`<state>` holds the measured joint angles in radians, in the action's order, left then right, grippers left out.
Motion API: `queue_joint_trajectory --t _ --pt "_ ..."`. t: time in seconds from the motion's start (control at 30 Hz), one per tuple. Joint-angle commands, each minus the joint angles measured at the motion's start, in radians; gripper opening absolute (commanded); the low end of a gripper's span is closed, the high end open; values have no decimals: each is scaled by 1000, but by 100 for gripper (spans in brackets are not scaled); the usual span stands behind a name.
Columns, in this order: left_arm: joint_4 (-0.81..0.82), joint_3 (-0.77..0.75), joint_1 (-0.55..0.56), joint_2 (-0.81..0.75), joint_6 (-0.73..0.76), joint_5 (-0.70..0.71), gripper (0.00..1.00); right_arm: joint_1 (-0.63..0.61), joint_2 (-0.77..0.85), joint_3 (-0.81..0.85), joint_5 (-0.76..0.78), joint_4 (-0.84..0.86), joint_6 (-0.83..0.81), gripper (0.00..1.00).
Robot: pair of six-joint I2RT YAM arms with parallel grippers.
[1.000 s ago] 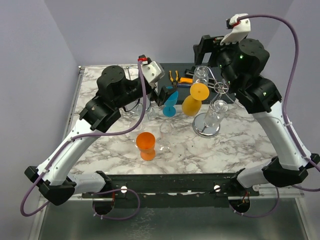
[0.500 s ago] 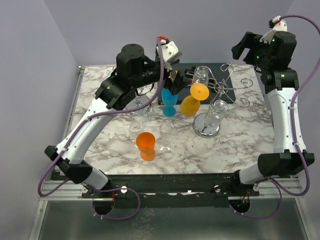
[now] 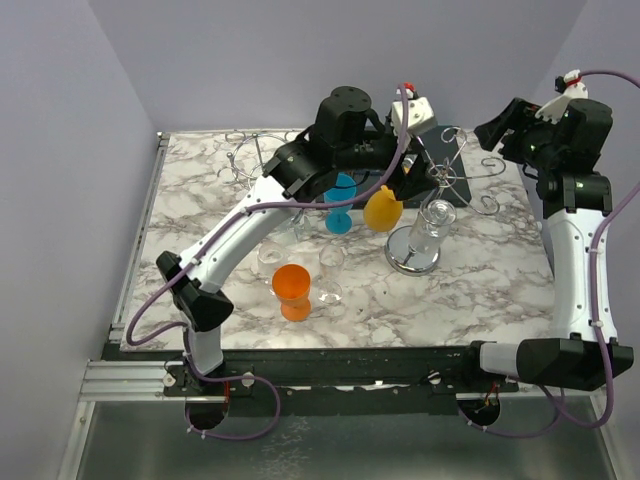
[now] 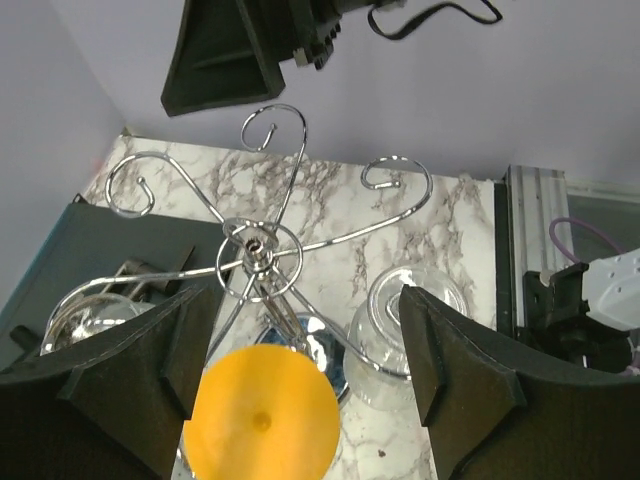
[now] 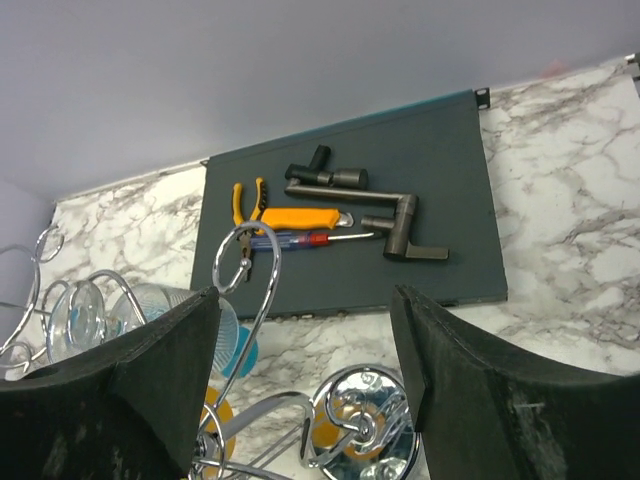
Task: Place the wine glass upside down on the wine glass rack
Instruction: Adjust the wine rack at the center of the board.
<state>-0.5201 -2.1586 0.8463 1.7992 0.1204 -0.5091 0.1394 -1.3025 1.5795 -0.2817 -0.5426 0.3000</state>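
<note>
A yellow wine glass (image 3: 383,211) is hung upside down, tilted, on the chrome wire wine glass rack (image 3: 403,256), which is stood on the marble table (image 3: 200,200).

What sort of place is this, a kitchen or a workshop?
Likely a robot test bench, not a kitchen: two arms bolted to a metal rail, plain walls around a marble-look table, hand tools on a dark mat.

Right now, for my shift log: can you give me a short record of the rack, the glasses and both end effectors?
rack: chrome wire, standing upright
yellow glass: upside down on rack, foot up
left end effector: open, over yellow glass's foot
right end effector: open, empty, raised off to the side
orange glass: on table, off rack
</note>
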Motion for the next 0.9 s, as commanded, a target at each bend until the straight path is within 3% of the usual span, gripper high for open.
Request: queue_joint_trajectory --t 0.0,0.23,0.67,0.87 --pt "-13 -122 5 87 -55 -42 79 8 39 -49 -38 6 19 73" --pt "-6 -232 10 196 -106 -7 69 7 58 -76 -14 -5 6 68" --pt "-4 -273 58 279 -116 115 61 9 108 -141 -10 -7 -4 61" --pt "9 -296 58 310 -148 164 50 9 123 -168 -13 -3 -4 57"
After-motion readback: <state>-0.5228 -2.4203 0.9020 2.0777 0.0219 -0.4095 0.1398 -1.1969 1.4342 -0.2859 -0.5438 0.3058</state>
